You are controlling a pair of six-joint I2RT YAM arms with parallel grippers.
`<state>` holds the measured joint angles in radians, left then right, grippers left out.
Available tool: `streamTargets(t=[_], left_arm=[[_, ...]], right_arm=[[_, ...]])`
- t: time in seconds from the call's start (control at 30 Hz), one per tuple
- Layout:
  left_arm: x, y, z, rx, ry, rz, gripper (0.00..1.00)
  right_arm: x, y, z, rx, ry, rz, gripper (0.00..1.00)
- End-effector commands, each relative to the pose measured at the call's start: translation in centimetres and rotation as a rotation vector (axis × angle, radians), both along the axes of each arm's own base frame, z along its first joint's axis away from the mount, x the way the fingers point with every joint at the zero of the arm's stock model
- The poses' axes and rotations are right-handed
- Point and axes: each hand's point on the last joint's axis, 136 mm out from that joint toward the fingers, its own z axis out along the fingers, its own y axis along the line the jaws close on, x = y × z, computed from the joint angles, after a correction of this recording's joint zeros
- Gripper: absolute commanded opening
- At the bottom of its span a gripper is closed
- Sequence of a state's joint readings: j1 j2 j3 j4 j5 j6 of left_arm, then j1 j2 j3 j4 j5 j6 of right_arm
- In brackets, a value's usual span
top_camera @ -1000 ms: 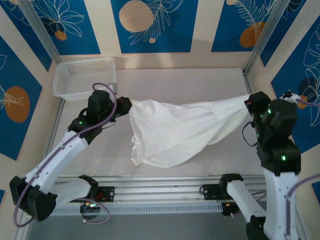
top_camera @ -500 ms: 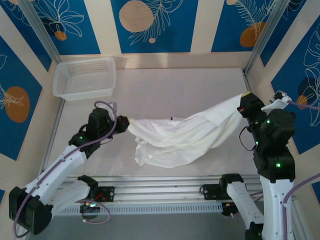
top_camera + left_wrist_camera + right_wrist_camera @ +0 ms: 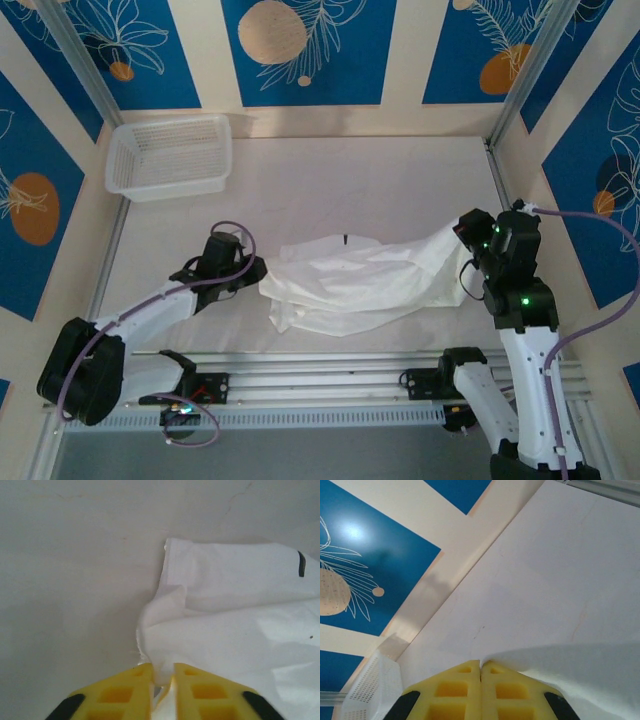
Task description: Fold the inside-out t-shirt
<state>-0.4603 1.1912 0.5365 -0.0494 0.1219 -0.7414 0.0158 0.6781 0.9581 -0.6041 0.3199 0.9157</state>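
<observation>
On the pale table (image 3: 380, 170), between blue-patterned walls, both arms have dropped lower. The inside-out t-shirt (image 3: 360, 285), slung in the air a second ago, now lies white and rumpled between the two grippers. The left gripper (image 3: 258, 270) pinches a fold in its narrow gap. The right gripper (image 3: 462, 232) is clamped tight on the opposite end (small dark tag (image 3: 344, 239) facing up, nearer the left gripper).
</observation>
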Motion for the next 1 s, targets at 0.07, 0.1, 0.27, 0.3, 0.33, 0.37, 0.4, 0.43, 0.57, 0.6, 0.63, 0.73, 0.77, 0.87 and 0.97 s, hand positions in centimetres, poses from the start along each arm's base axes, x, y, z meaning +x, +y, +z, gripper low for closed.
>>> streamTargets(t=[0.07, 0.1, 0.27, 0.3, 0.33, 0.37, 0.4, 0.43, 0.57, 0.6, 0.63, 0.73, 0.77, 0.87, 0.97], left_arm=[[0.9, 0.7, 1.0, 0.012, -0.059, 0.03, 0.31], [0.7, 1.0, 0.9, 0.026, -0.053, 0.039, 0.32], [-0.5, 3.2, -0.3, 0.128, 0.035, 0.096, 0.35], [-0.7, 3.5, -0.6, 0.145, 0.043, 0.1, 0.36], [-0.8, 3.8, -0.9, 0.158, 0.053, 0.105, 0.39], [-0.8, 4.0, -1.1, 0.162, 0.061, 0.109, 0.41], [-0.9, 3.9, -1.3, 0.158, 0.068, 0.104, 0.43], [-0.8, 3.7, -1.5, 0.147, 0.076, 0.097, 0.44], [-0.5, 0.8, -0.7, 0.007, 0.046, -0.006, 0.46], [-0.3, 0.0, -0.2, -0.035, 0.033, -0.028, 0.47], [-0.2, -0.7, 0.0, -0.067, 0.027, -0.048, 0.47], [-0.1, -1.4, 0.0, -0.101, 0.043, -0.066, 0.47], [-0.2, -1.5, -0.4, -0.104, 0.056, -0.067, 0.47], [-0.4, -1.6, -1.3, -0.106, 0.092, -0.062, 0.42], [-0.4, -1.5, -1.8, -0.104, 0.104, -0.052, 0.36]], right_arm=[[-0.3, -0.5, 0.0, -0.025, -0.003, -0.014, 0.0], [-0.3, -0.5, -0.1, -0.026, -0.002, -0.013, 0.0], [-0.1, -0.3, -0.2, -0.024, -0.002, -0.001, 0.0], [-0.1, -0.2, -0.2, -0.021, -0.001, 0.002, 0.0], [0.0, -0.2, -0.2, -0.019, -0.001, 0.004, 0.0], [0.1, -0.1, -0.2, -0.018, -0.001, 0.008, 0.0], [0.2, -0.1, -0.2, -0.016, -0.001, 0.012, 0.0], [0.2, 0.0, -0.2, -0.014, -0.001, 0.015, 0.0], [0.3, 0.1, -0.2, -0.013, 0.001, 0.021, 0.0], [0.3, 0.1, -0.1, -0.012, 0.001, 0.021, 0.0], [0.3, 0.2, -0.2, -0.011, 0.001, 0.023, 0.0], [0.4, 0.2, -0.4, -0.003, 0.006, 0.023, 0.0], [0.4, 0.2, -0.3, -0.003, 0.005, 0.025, 0.0], [0.4, 0.3, -0.4, 0.0, 0.007, 0.027, 0.0], [0.4, 0.3, -0.3, 0.0, 0.006, 0.028, 0.0]])
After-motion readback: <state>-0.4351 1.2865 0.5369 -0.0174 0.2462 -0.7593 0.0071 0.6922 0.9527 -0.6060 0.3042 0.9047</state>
